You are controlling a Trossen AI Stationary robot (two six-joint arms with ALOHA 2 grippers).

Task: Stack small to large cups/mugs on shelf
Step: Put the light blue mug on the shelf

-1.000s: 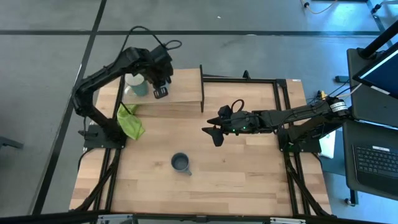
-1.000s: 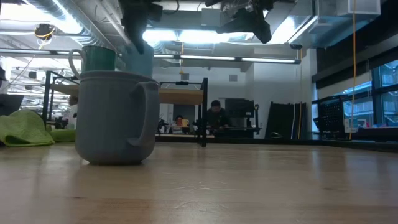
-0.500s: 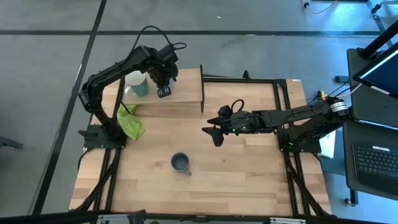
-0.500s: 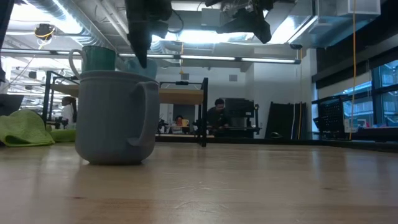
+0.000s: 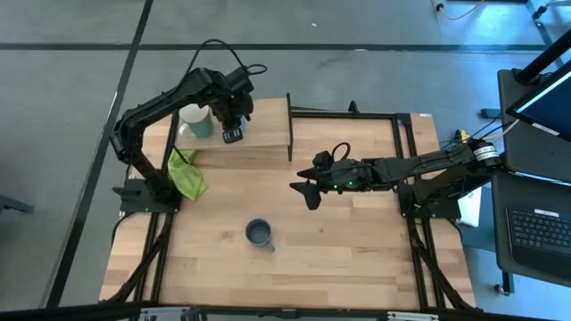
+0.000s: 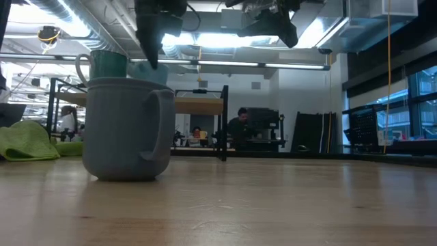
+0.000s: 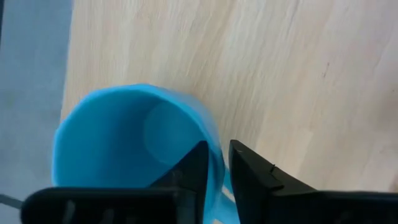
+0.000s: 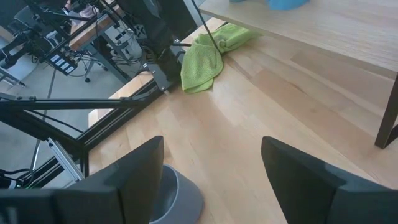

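blue mug [image 7: 134,152]: on the shelf [image 5: 263,134], far-left part, upright, mouth up. In the overhead view it is mostly hidden under the left arm.
green mug [image 5: 195,119]: on the shelf too, just left of the left hand, white inside showing. From these views I cannot tell whether it touches the blue mug.
grey mug [image 5: 260,234]: on the table [image 5: 357,259], near-centre, well apart from the shelf, upright, handle toward the near-right.
step: looks like the blue mug is being placed or let go on the shelf; grey mug not yet handled.
left hand [image 5: 231,132]: above the shelf at the blue mug. Wrist view shows the two fingers [image 7: 193,165] close together on the mug's rim wall, one inside, one outside; they are opening to let go of the blue mug.
left arm pose: reaches from its base at the table's left edge up and over to the far-left, wrist pointing down.
right hand [image 5: 303,190]: hovers over mid-table, right of centre, fingers spread wide, holding nothing. Grey mug sits just to its near-left.
right arm pose: stretched level from the right side toward the centre, waiting.
next move (judgement): free the rim, lift straight up clear of both mugs; then fetch the grey mug.
risk: the rim grip could tip the blue mug on the lift.
cloth [image 5: 186,173]: lime-green, on the table's left side, near edge of the shelf.
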